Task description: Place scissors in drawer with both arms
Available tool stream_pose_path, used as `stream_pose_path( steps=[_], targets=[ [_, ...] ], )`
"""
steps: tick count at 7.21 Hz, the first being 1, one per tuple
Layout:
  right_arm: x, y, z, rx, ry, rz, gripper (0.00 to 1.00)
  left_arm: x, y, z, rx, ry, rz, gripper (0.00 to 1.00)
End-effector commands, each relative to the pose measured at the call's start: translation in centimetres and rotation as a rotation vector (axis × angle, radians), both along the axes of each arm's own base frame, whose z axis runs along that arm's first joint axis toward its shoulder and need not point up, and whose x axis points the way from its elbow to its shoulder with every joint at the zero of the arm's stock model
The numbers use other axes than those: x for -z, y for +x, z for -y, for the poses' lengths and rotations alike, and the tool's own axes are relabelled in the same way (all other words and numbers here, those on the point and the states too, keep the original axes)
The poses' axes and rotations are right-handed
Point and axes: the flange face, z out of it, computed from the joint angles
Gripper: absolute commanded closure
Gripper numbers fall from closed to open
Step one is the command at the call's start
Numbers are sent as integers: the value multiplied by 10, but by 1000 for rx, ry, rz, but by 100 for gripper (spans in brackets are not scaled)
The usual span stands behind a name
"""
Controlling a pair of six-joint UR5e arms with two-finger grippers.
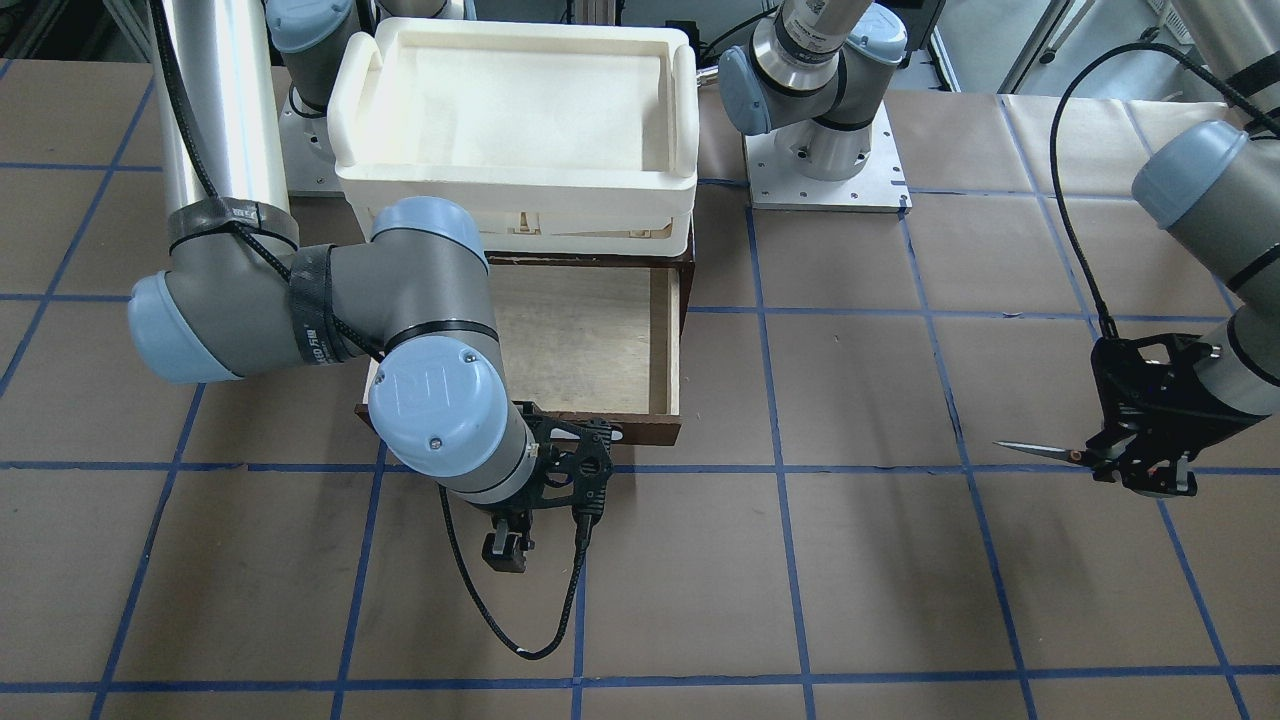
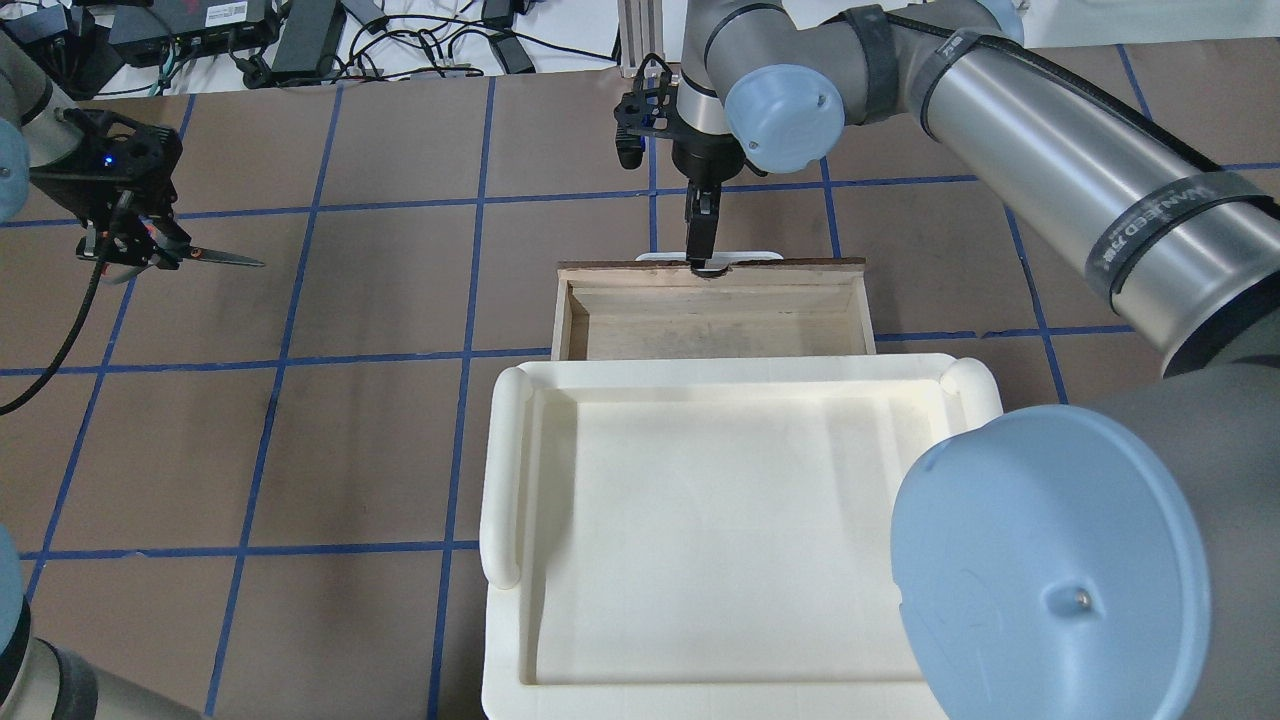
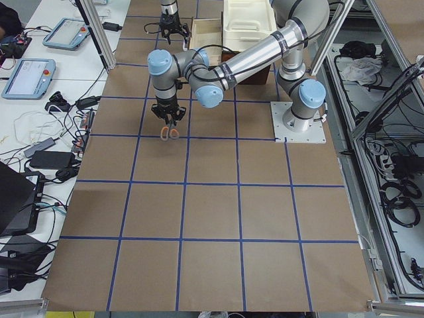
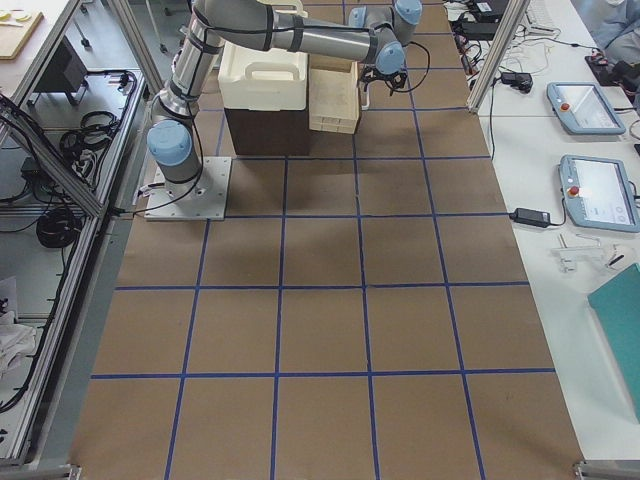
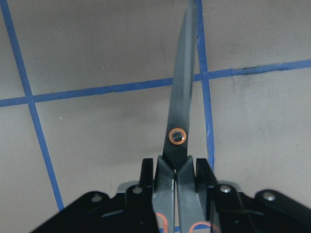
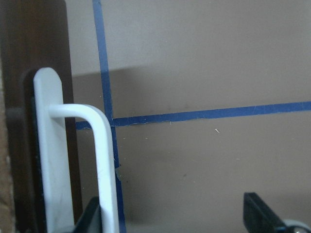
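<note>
Front-facing view: the right arm (image 1: 300, 310) covers the near corner of the drawer (image 1: 665, 340) and nearly all of its white handle (image 1: 612, 436). The right jaws hang just outside the drawer front, and their gap is hard to read here. The left jaws are clamped on the scissors (image 1: 1040, 451). The orange loops are buried in the jaws, and only the blades stick out sideways towards the drawer, well apart from it.

Overhead view: the right jaws point down onto the handle (image 2: 750, 257). The cream tray (image 2: 510, 460) sits behind the pulled-out drawer (image 2: 710, 330).

Left side view: orange loops (image 3: 169, 132) show under the near jaws. Pendants (image 3: 26, 76) and cables (image 3: 397, 192) border the surface (image 3: 212, 218).

Right side view: the jaws at the drawer (image 4: 333, 95) are too small to judge.

Left wrist view: the jaws pinch the scissors (image 5: 177, 121) just behind the pivot. The closed blades run straight ahead over blue tape lines (image 5: 97, 91), and the tip is cut off by the frame.

Right wrist view: the fingers stand wide apart, with the handle (image 6: 104, 160) against one of them. The other finger has bare brown surface (image 6: 204, 58) ahead of it.
</note>
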Motion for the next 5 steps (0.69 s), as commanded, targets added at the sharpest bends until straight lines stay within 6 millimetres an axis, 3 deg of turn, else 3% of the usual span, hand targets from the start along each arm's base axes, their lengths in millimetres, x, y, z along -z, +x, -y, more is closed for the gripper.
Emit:
stream_pose_path(
  steps=[1, 5],
  targets=[
    [-5, 0, 6, 2, -18, 4, 0, 0, 0, 0, 0, -1, -4, 100],
    [-9, -2, 8, 18, -26, 4, 0, -3, -4, -1, -12, -1, -2, 100]
  ],
)
